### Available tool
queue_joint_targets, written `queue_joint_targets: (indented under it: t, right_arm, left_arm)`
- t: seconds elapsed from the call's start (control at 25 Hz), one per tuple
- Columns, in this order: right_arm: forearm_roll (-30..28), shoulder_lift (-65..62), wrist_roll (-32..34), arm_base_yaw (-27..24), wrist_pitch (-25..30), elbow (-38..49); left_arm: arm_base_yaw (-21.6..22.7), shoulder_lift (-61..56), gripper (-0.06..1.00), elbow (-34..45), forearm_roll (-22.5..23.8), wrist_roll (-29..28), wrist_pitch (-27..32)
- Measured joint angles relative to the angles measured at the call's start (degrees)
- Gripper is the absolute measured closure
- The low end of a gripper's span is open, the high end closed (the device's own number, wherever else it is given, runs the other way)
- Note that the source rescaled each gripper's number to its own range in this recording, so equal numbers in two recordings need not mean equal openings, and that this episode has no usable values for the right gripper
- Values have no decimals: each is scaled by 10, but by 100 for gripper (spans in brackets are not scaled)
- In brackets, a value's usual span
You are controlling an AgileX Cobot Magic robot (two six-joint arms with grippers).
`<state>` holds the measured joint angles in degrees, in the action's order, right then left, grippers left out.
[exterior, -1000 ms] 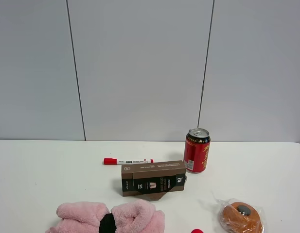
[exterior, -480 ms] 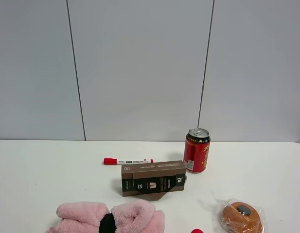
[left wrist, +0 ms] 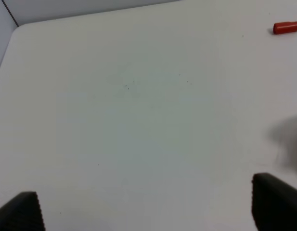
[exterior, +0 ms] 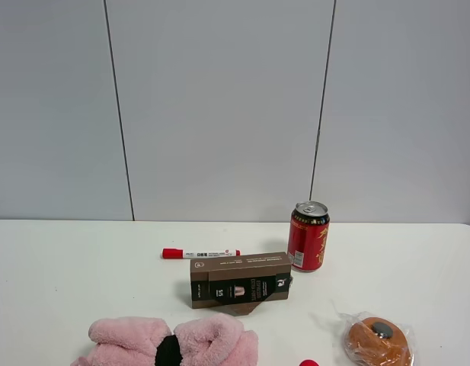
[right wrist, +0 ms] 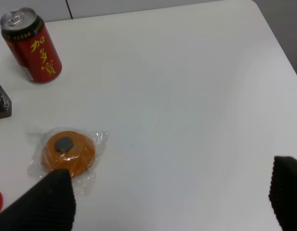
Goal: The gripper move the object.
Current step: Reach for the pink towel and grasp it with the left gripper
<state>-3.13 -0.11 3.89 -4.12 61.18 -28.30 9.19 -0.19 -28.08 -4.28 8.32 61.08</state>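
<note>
Over the left part of the white table (exterior: 59, 274), the left gripper (left wrist: 148, 211) hangs with its two black fingers (left wrist: 20, 211) spread wide apart, holding nothing; neither gripper shows in the high view; at the front edge, left of centre, the pink plush bundle (exterior: 208, 339) lies on the table, cinched at its middle by a black band (exterior: 167, 351), its lower part cut off by the frame; behind it a red marker (exterior: 200, 253) lies flat, and just in front of the marker a brown box (exterior: 240, 280) lies lengthwise, apart from the bundle; right of the box a red can (exterior: 308, 236) stands upright; a small red thing (exterior: 308, 363) peeks in at the front edge; further right an orange wrapped item (exterior: 377, 341) sits in clear plastic; the right gripper (right wrist: 167, 197) hovers near it, fingers (right wrist: 47, 202) likewise wide apart and holding nothing.
</note>
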Motion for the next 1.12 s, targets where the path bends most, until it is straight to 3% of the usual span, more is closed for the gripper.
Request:
queue_joint_targets:
  t: [0.32,0.48,0.68,0.84,1.0,1.12]
  right_arm:
    - [0,0,0,0,0,0]
    - [0,0,0,0,0,0]
    - [0,0,0,0,0,0]
    - [0,0,0,0,0,0]
    - [0,0,0,0,0,0]
    - [0,0,0,0,0,0]
  left_arm:
    - [0,0,20,0,0,1,0]
    - [-1,47,20,-57,-39,44,66]
    - [-12,167,20,-209,-189,135,86]
    - [-12,272,21,-325,-345,261,86]
    - [-12,353,38,-374,-493,436,86]
    - [-12,401,47,-381,-545,527,86]
